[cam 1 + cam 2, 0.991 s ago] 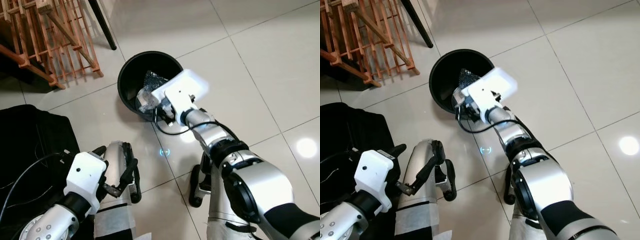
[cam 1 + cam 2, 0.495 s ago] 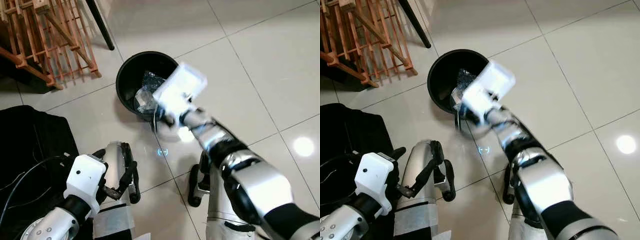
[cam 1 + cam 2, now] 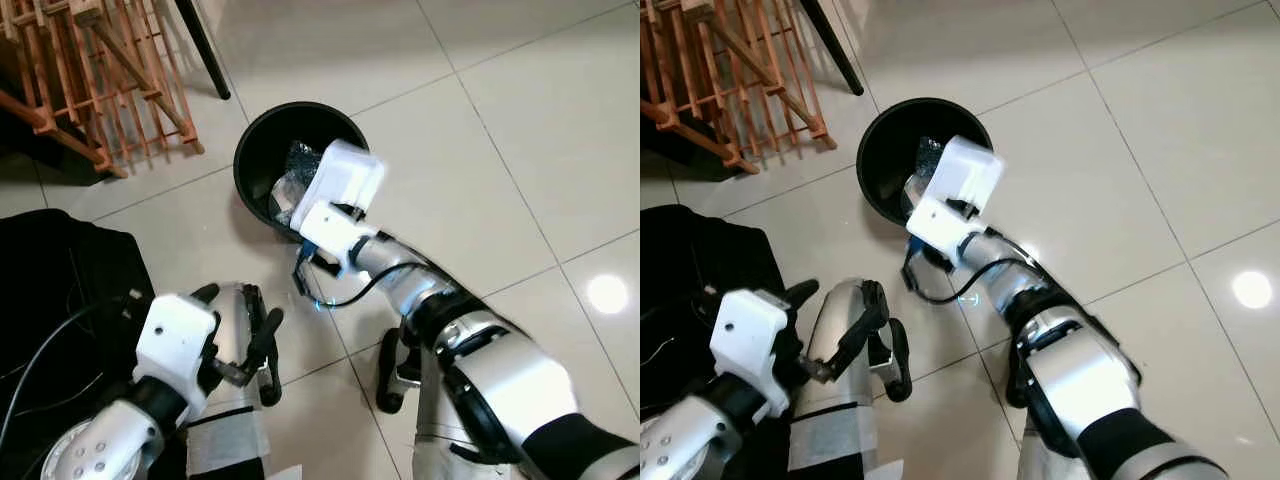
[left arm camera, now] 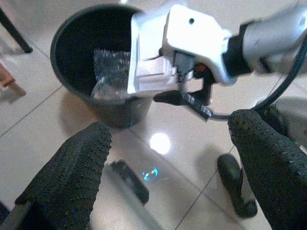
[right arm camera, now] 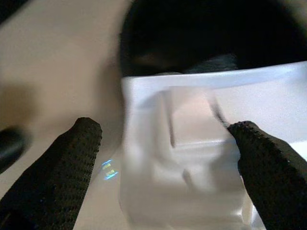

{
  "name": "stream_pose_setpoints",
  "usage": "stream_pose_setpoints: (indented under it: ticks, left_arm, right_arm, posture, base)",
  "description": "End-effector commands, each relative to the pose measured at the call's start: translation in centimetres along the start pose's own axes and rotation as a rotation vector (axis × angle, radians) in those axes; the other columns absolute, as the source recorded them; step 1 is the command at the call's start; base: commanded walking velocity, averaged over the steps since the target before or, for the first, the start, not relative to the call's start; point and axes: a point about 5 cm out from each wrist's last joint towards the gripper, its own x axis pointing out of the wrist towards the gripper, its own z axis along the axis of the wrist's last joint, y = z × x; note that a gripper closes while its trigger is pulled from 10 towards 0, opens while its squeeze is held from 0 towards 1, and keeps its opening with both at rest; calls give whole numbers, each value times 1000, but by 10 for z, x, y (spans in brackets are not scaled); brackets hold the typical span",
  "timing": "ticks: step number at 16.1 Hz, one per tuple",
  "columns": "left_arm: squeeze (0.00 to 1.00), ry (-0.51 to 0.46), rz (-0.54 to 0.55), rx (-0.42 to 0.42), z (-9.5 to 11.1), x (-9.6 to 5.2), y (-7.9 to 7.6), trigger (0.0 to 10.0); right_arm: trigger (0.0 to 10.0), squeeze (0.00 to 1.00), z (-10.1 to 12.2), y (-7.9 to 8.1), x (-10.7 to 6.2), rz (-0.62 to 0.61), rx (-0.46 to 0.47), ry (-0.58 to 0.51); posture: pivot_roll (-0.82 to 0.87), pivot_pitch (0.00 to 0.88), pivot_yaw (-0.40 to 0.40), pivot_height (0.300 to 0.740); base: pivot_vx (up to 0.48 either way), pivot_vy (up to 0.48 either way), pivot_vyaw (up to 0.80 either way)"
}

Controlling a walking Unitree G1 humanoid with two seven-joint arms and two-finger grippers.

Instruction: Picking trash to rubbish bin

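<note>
Right fingers [image 5: 261, 158] spread around white tray [image 5: 192, 158], above black bin [image 3: 262, 150] on glossy tiles [image 3: 520, 120].

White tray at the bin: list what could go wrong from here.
1. The white tray at the right gripper hangs over the near rim of the black bin, not its middle. If let go here, it may catch the rim and tip onto the floor.
2. Crumpled clear plastic already lies inside, so the tray may perch on it.
</note>
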Motion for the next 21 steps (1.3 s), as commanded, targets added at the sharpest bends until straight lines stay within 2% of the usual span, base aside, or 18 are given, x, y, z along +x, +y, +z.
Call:
stream_pose_setpoints:
  ticks: [1, 2, 3, 4, 5, 6, 7, 8, 10, 12, 14, 18, 19, 21]
  left_arm:
    - [0, 10, 6, -21, 1, -3, -2, 10000]
    - [0, -2, 5, -26, 3, -1, -2, 10000]
    - [0, -7, 1, -26, 4, 0, -2, 10000]
    - [0, -8, -4, -25, 4, 1, -3, 10000]
    - [0, -3, 0, -28, 3, 0, -1, 10000]
    - [0, 16, 1, -32, 0, -2, 0, 10000]
    - [0, 22, 0, -30, 0, -2, 0, 10000]
    - [0, 24, -1, -28, -1, -3, 0, 10000]
    - [0, 20, 9, -31, 0, -1, 0, 10000]
    - [0, 24, 2, -27, 0, -1, 0, 10000]
    - [0, 31, 11, -27, -2, -2, 1, 10000]
    - [0, 34, 7, -25, -4, 2, 1, 10000]
    - [0, 24, 9, -24, -2, 4, 2, 10000]
    - [0, 17, 9, -24, -1, 6, 3, 10000]
  right_arm:
    - [10000, 0, 12, -16, 1, -93, 41, -58]
    - [10000, 0, 10, 0, 2, 33, 19, -39]
    - [10000, 0, 7, 8, 2, 83, -67, -24]
    - [10000, 0, 8, 0, 2, 26, -61, -25]
    - [10000, 0, 23, -30, 1, -148, 37, -81]
    - [10000, 0, 21, -14, 3, -17, 50, -58]
    - [10000, 0, 8, 8, 3, 121, -19, 3]
    - [10000, 0, 4, 19, 1, 172, -129, -2]
    - [10000, 0, 26, -18, 3, -75, 71, -118]
    - [10000, 0, 22, -4, 3, 7, -33, -93]
    - [10000, 0, 18, -9, 2, -20, 9, -86]
    - [10000, 0, 20, -11, 2, -29, 13, -103]
    - [10000, 0, 17, -17, 1, -67, 88, -92]
    - [10000, 0, 14, -21, 0, -101, 125, -87]
  posture:
    - [375, 663, 22, 565]
    - [370, 658, 20, 565]
    - [369, 652, 16, 565]
    - [371, 645, 11, 565]
    - [374, 646, 15, 565]
    - [374, 646, 15, 565]
    - [374, 646, 15, 565]
    - [374, 646, 15, 565]
    - [373, 644, 6, 565]
    - [374, 646, 13, 565]
    - [371, 639, 10, 565]
    - [362, 631, 6, 565]
    - [360, 623, 7, 565]
    - [357, 617, 10, 565]
  base:
    - [0, 0, 0]
    - [0, 0, 0]
    - [0, 0, 0]
    - [0, 0, 0]
    - [0, 0, 0]
    - [0, 0, 0]
    - [0, 0, 0]
    - [0, 0, 0]
    - [0, 0, 0]
    - [0, 0, 0]
    - [0, 0, 0]
    - [0, 0, 0]
    - [0, 0, 0]
    - [0, 0, 0]
